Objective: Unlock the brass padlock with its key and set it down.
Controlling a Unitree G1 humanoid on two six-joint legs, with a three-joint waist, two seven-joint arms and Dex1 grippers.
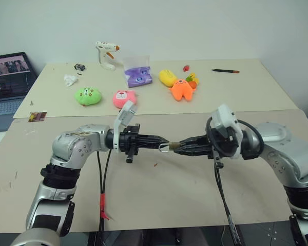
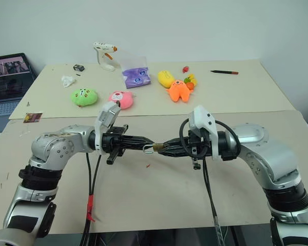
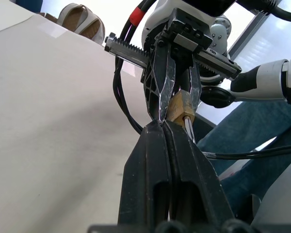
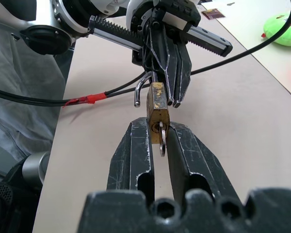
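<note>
The brass padlock (image 4: pixel 156 108) hangs in the air between my two grippers, above the near table (image 1: pixel 159 195). My right gripper (image 4: pixel 158 127) is shut on the lower end of its body. The key (image 4: pixel 162 147) sits in the keyhole there, and its small silvery ring shows between the fingers. My left gripper (image 3: pixel 163 124) comes in from the other side and is shut on nothing, beside the thin shackle (image 4: pixel 141 85). One end of the shackle stands free of the body. In the head views the padlock (image 1: pixel 170 146) is a small golden speck where the fingertips meet.
On the far table lie a green plush (image 1: pixel 87 95), a pink plush (image 1: pixel 124 97), an orange plush (image 1: pixel 181 89), a yellow toy (image 1: pixel 167 77), a purple bag (image 1: pixel 138 77), a glue gun (image 1: pixel 107 54) and a pen (image 1: pixel 225 70). A laptop (image 1: pixel 7 82) stands at left. Cables (image 1: pixel 103 189) hang from both wrists.
</note>
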